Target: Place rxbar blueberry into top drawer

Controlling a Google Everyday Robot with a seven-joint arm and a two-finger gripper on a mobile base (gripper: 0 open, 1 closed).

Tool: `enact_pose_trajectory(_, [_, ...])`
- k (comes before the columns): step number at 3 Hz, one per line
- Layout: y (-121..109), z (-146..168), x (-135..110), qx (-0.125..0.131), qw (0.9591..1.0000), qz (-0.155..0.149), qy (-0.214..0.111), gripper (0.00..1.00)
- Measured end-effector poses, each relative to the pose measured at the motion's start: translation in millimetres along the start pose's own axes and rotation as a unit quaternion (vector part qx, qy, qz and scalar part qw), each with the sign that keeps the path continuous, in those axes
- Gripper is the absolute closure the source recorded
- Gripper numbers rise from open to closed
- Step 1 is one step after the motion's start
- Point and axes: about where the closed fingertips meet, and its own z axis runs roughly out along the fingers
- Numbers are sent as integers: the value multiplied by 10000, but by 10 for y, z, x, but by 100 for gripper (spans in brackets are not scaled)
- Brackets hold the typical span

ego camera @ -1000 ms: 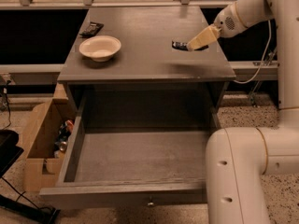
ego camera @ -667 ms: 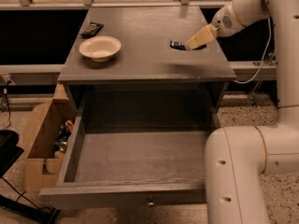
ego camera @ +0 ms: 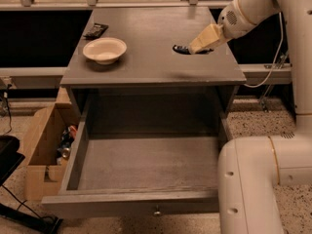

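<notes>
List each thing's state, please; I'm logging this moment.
tool: above the right side of the tabletop.
rxbar blueberry: held above the tabletop, at the tool's tip.
top drawer: pulled open, no bar inside.
bowl: upright on the tabletop, left.
dark wrapper: flat behind the bowl.

Likely a robot test lab: speckled floor (ego camera: 248,121), a cardboard box (ego camera: 39,152) of clutter at left. The white arm's (ego camera: 253,6) gripper (ego camera: 197,47) hangs low over the surface's (ego camera: 146,52) far right.

pincer (ego camera: 196,48) holding rxbar blueberry (ego camera: 179,48), top drawer (ego camera: 131,202) open
</notes>
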Motion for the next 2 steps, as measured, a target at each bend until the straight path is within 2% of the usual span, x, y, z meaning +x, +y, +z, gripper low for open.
enact_pose_trajectory(1, [7, 76, -185, 22, 9987, 409, -291, 100])
enact_pose_trajectory(2, [7, 76, -185, 22, 9987, 409, -291, 100])
